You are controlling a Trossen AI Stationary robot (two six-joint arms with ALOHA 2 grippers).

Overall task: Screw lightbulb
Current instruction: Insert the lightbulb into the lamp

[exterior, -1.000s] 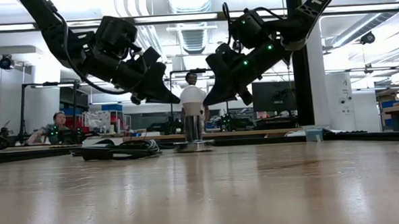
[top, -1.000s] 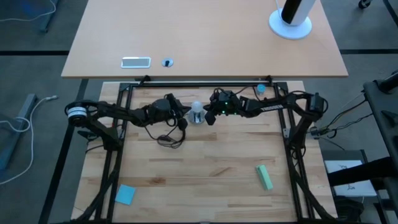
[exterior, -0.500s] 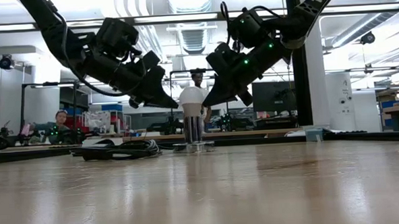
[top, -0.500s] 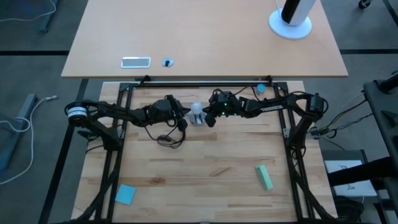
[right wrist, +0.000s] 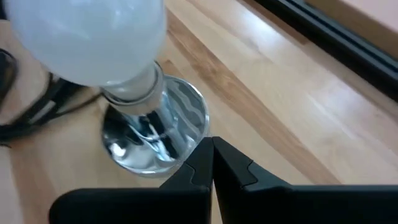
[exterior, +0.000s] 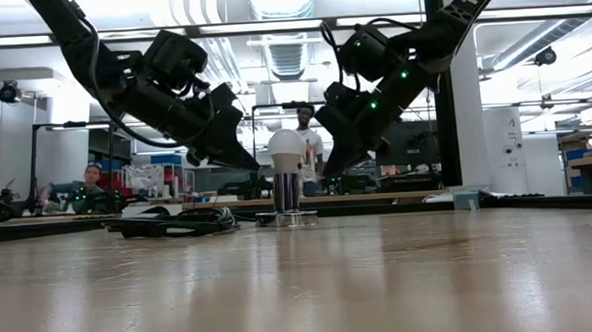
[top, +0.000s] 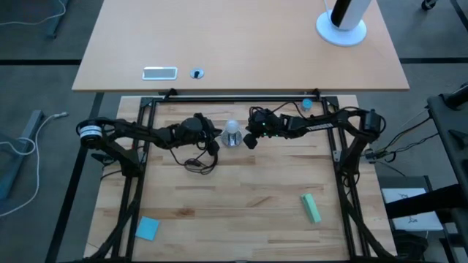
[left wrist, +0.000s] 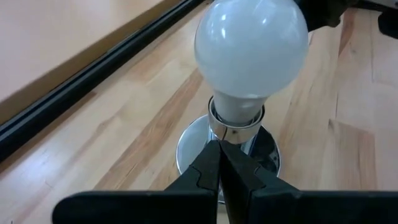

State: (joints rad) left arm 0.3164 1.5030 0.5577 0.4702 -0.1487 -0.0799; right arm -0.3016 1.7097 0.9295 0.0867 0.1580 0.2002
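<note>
Both grippers hang near the table's (top: 241, 212) back edge with fingers pressed together, holding nothing: left gripper (exterior: 244, 160) and right gripper (exterior: 331, 166) flank the lightbulb (exterior: 286, 146), which stands upright in the silver socket (exterior: 287, 204), apart from both.

- The lightbulb (left wrist: 252, 53), upper centre of the left wrist frame, looks like smooth frosted-white glass with a soft sheen.
- The socket (right wrist: 177, 121) below it is polished, mirror-bright metal.
- The surface (top: 248, 197) is pale, glossy wooden planks.
- The left end effector (left wrist: 219, 180) fingers look like matt black plastic.
</note>
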